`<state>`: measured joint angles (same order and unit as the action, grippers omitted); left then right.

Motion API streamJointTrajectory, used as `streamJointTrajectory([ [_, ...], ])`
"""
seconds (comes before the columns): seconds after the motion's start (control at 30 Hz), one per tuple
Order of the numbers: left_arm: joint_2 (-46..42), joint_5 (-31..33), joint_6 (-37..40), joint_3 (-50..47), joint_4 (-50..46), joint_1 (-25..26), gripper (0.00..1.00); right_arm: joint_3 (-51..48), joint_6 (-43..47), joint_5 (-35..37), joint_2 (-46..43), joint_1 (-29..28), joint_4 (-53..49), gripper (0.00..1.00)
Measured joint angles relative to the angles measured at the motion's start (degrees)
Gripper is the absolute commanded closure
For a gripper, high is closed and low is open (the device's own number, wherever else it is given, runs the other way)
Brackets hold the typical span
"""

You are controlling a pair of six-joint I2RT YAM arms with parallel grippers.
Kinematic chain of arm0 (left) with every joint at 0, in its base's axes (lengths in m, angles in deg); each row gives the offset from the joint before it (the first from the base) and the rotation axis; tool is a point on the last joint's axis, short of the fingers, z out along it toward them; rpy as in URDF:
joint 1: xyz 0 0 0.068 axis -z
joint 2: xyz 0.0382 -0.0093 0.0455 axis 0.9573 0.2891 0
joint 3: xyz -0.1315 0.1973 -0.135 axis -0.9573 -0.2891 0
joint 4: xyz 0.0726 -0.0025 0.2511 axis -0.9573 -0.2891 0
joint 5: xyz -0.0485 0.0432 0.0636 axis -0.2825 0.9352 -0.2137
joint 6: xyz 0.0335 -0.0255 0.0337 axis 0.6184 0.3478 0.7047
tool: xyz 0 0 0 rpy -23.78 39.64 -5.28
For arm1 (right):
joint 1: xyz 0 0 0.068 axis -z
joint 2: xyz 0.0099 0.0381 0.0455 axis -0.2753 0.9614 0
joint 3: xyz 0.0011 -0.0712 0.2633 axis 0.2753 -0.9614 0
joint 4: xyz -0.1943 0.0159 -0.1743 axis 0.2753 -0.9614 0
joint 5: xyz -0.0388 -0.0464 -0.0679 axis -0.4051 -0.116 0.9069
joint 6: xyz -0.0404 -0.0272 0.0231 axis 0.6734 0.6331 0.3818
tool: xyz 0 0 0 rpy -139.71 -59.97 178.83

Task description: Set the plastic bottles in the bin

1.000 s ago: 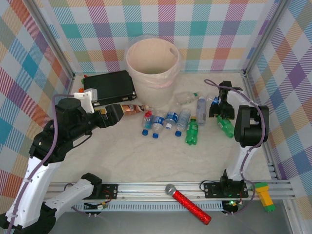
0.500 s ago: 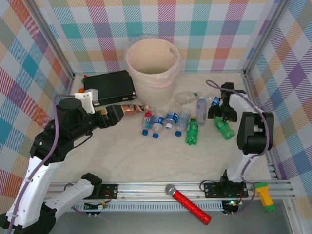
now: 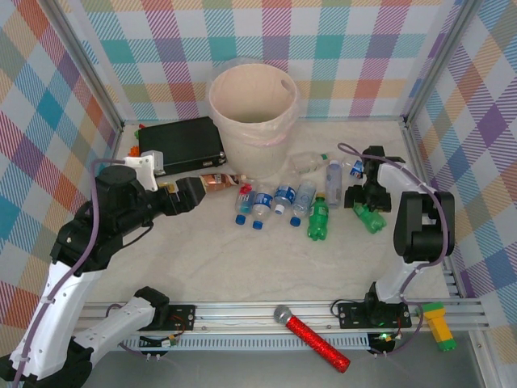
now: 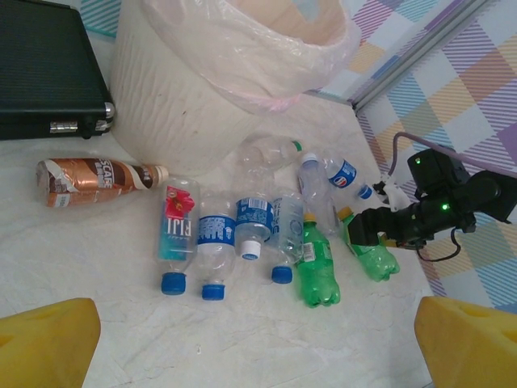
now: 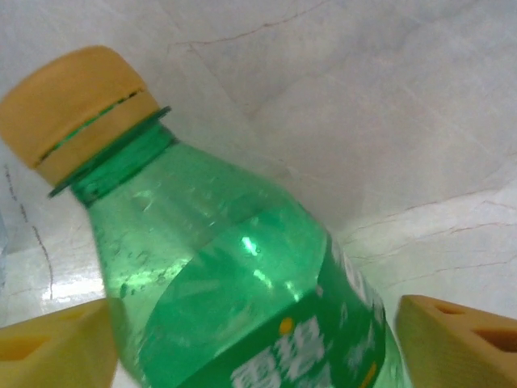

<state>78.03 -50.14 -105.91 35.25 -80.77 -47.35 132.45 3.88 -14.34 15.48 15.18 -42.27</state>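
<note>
A FIJI-labelled bottle [image 4: 175,230] and two green bottles [image 4: 317,263] lay on the table; left claw [image 4: 258,331] gaped wide, right claw [image 5: 254,343] straddled one, grip unclear.

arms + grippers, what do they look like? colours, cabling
Left arm and right arm: black joint housings, white links, a grey-purple cable looping along each. Left gripper and right gripper: black bodies, yellow fingers.

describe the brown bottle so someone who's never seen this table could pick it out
Find the big beige bin at the back of the table, with a black case on its left. The brown bottle lies on its side in front of where the two meet. It alone is brown; its neighbours are clear bottles with blue caps.
</note>
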Motion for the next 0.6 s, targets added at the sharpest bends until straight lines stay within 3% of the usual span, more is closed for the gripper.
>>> streamJointTrajectory([
  [0.3,-0.57,0.44,0.17,0.0,-0.04,0.0,0.0,1.18,-0.15,0.17,2.14,-1.73,-0.22,0.37],
  [0.4,-0.63,0.46,0.17,0.0,-0.04,0.0,0.0,1.27,-0.55,-0.24,2.25,-1.81,-0.22,0.25],
  [0.6,-0.46,0.46,0.17,0.09,-0.07,0.0,0.0,1.49,-0.31,-2.75,4.63,-1.88,-0.15,0.26],
])
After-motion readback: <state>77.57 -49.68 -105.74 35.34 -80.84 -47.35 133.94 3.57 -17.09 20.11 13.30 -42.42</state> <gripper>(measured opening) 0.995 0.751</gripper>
